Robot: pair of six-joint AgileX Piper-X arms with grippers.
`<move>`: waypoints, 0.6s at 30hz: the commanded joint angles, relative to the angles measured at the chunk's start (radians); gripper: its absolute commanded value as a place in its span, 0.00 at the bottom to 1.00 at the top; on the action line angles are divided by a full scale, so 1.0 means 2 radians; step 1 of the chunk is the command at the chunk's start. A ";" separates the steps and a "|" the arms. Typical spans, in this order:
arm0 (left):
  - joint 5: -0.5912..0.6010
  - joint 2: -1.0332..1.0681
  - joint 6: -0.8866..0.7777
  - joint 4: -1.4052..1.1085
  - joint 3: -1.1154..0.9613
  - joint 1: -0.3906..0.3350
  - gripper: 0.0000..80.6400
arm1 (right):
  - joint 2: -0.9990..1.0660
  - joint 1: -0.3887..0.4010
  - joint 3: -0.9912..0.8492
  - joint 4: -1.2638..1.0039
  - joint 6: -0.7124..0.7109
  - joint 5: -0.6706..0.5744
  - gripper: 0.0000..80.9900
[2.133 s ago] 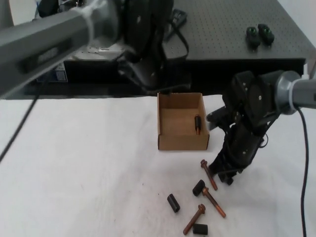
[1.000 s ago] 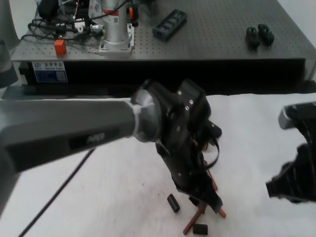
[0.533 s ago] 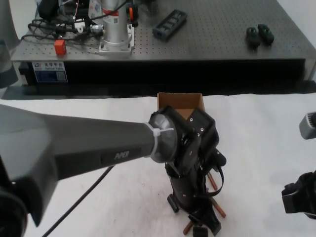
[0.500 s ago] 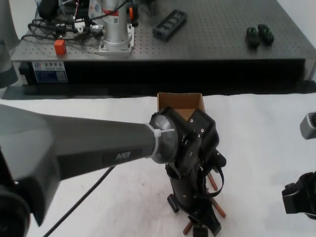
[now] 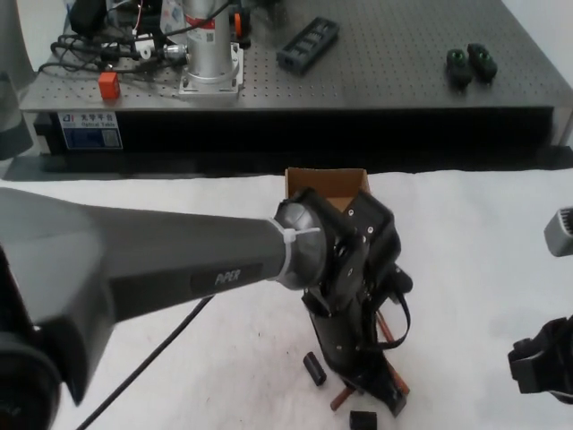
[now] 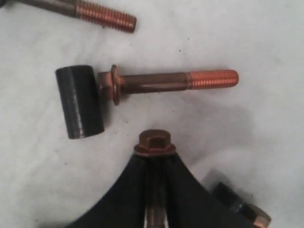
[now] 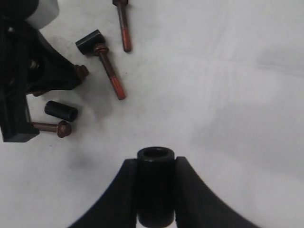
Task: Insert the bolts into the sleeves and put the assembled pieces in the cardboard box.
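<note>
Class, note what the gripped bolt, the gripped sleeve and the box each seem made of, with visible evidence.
The gripped bolt looks copper-coloured metal, perhaps plated: orange-brown sheen, hex head. The gripped sleeve is black, smooth, dull: plastic or blackened metal, unclear. The box looks cardboard: flat brown matte walls.

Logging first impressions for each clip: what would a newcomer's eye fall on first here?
The left gripper, down among the loose bolts on the white cloth, is shut on a copper bolt. The right gripper, off to the side, is shut on a black sleeve. The cardboard box stands beyond the left arm, partly hidden.
</note>
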 commanded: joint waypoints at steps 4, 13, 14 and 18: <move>-0.001 -0.113 -0.068 -0.036 0.013 0.035 0.01 | -0.037 -0.001 0.034 -0.068 0.060 -0.114 0.07; 0.174 -0.290 -0.273 -0.393 0.232 0.083 0.01 | -0.082 0.082 0.172 -0.388 0.255 -0.255 0.07; 0.186 -0.300 -0.293 -0.436 0.252 0.083 0.01 | -0.078 0.101 0.180 -0.430 0.269 -0.254 0.07; 0.213 -0.315 -0.351 -0.527 0.295 0.083 0.01 | -0.042 0.159 0.183 -0.537 0.300 -0.232 0.07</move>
